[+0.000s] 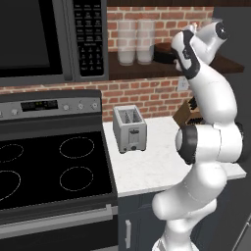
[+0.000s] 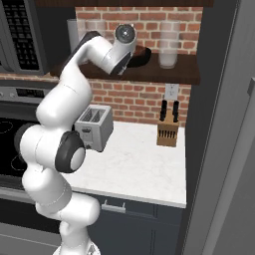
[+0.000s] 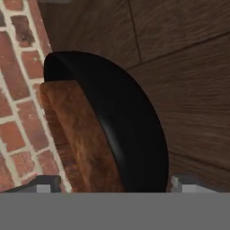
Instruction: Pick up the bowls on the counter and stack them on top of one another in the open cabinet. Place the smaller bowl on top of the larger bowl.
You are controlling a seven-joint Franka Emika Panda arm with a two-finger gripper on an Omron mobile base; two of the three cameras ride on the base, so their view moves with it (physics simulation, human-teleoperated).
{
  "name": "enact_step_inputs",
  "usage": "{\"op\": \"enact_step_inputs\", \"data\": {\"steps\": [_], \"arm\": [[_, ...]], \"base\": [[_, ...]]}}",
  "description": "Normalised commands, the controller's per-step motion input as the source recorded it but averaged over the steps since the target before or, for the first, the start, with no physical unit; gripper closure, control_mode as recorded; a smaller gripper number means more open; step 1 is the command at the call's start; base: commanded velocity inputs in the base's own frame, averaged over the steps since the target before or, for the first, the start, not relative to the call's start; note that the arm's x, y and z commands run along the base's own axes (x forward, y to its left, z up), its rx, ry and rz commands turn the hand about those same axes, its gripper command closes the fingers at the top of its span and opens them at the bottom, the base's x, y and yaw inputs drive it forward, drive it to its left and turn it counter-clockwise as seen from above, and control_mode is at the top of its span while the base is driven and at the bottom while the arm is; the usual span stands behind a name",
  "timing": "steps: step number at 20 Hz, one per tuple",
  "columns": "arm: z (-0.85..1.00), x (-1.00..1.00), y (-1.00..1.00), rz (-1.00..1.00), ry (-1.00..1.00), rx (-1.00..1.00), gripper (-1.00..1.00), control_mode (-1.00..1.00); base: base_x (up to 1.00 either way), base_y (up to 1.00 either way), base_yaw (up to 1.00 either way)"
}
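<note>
Hand view showed our gripper (image 3: 110, 182) spread wide above the smaller bowl (image 3: 76, 139), nested inside the larger bowl (image 3: 130, 130) on the open cabinet (image 3: 188, 81) by the brick wall (image 3: 18, 90), so the stack looked finished.

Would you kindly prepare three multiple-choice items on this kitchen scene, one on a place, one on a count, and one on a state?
1. Where does the black bowl sit?
A. on the stovetop
B. on the wooden shelf
C. on the counter beside the toaster

2. How many slots does the toaster have on top?
A. one
B. two
C. four

3. How do the two bowls stand to each other?
A. the brown bowl rests inside the black one
B. they sit far apart
C. the black one is upside down over the brown one

Answers: 1 B, the hand view shows wood beneath it; 2 B, two slots show in the left base view; 3 A, brown is nested within the black rim.
</note>
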Motion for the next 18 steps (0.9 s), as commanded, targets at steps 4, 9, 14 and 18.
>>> {"op": "enact_step_inputs", "data": {"steps": [4, 9, 14, 18], "arm": [[0.03, -0.34, 0.02, 0.00, -0.43, 0.00, -1.00, -1.00], [0.32, -0.91, 0.00, 0.00, -0.16, 0.00, -1.00, -1.00], [0.53, -1.00, 0.01, 0.00, 0.05, -0.02, -1.00, -1.00], [0.38, -1.00, 0.00, 0.00, 0.18, -0.07, -1.00, -1.00]], "base": [[0.00, 0.00, 0.00], [0.00, 0.00, 0.00], [0.00, 0.00, 0.00], [0.00, 0.00, 0.00]]}}
